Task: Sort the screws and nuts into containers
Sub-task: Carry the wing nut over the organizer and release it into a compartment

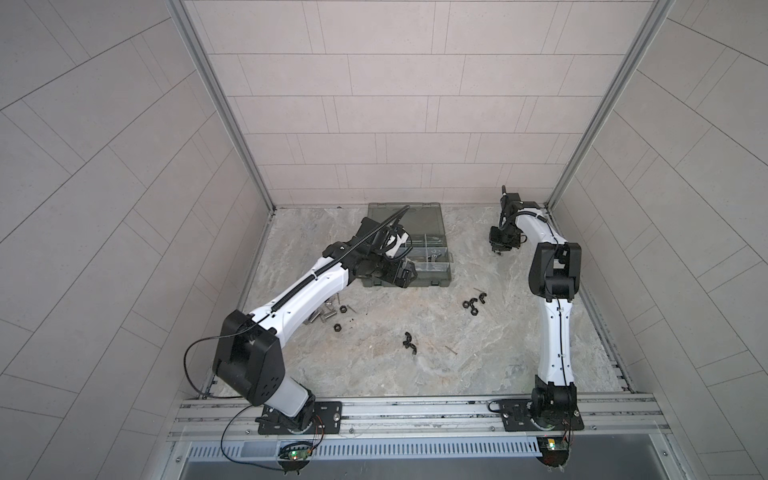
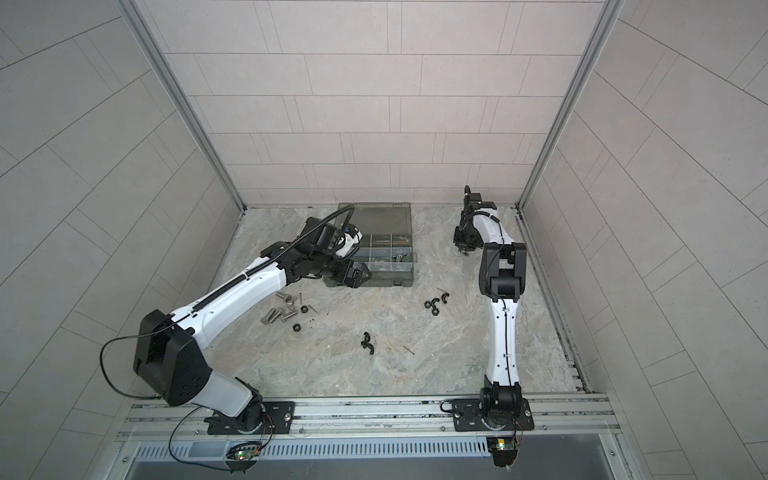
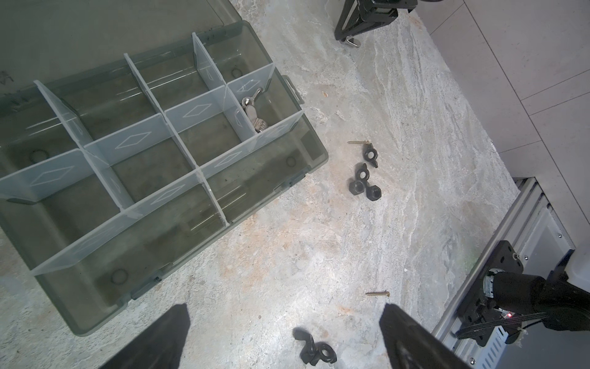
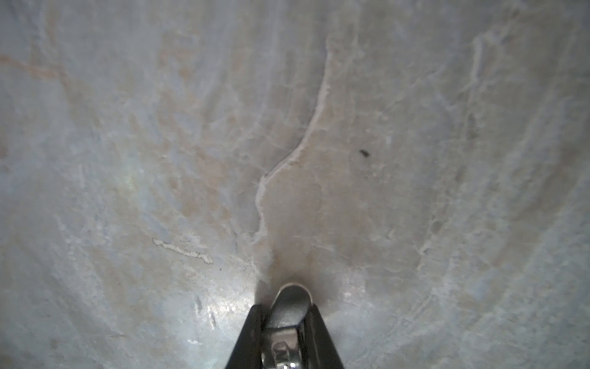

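My right gripper [image 4: 284, 311] is shut on a silver wing nut [image 4: 292, 298], low over the marble at the back right [image 1: 500, 249]. My left gripper [image 3: 285, 308] hangs open and empty by the front edge of the organizer case [image 1: 415, 283], above a pair of black wing nuts [image 3: 316, 349]. The case's containers [image 3: 150, 166] stand open; one holds silver wing nuts [image 3: 253, 110]. More black nuts [image 1: 473, 302] lie right of the case. Silver bolts [image 2: 276, 311] lie beside the left arm. Thin screws [image 3: 378, 293] lie loose on the table.
The case's lid [image 1: 405, 216] lies open toward the back wall. Tiled walls close in the back and both sides. An aluminium rail [image 1: 415, 411] with both arm bases runs along the front edge.
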Controlling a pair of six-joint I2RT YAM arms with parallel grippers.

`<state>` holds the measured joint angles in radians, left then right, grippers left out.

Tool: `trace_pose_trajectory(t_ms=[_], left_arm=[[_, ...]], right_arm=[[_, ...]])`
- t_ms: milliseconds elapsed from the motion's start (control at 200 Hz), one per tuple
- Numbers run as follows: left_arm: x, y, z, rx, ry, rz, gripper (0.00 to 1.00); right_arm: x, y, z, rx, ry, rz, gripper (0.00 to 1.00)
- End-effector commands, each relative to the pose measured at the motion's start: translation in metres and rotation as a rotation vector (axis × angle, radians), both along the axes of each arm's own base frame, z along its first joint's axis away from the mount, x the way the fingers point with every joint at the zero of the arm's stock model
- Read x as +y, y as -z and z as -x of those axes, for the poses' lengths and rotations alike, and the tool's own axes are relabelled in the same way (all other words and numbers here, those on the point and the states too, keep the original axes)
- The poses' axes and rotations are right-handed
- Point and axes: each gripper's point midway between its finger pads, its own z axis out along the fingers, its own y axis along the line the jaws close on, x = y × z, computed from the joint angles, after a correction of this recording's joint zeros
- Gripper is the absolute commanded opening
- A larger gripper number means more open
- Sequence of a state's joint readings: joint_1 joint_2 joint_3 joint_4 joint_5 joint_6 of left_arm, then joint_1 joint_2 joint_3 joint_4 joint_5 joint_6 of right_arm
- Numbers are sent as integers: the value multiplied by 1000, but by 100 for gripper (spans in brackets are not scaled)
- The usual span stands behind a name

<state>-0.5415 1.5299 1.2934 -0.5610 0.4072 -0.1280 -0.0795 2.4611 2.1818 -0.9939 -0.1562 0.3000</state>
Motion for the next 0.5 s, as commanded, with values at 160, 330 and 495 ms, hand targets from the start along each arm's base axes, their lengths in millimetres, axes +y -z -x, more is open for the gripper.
trace_pose_trajectory(t_ms=[160, 330, 495], left_arm=[[4, -10, 1, -35, -15, 18, 100], [-3, -16, -4, -46, -1, 42, 100], [-12, -22, -10, -53, 20, 62, 100]], right_arm=[[15, 6, 21, 78, 14, -58, 9], [35, -13, 25, 51, 0, -96, 8], [64, -38, 29, 8, -43, -119, 7]])
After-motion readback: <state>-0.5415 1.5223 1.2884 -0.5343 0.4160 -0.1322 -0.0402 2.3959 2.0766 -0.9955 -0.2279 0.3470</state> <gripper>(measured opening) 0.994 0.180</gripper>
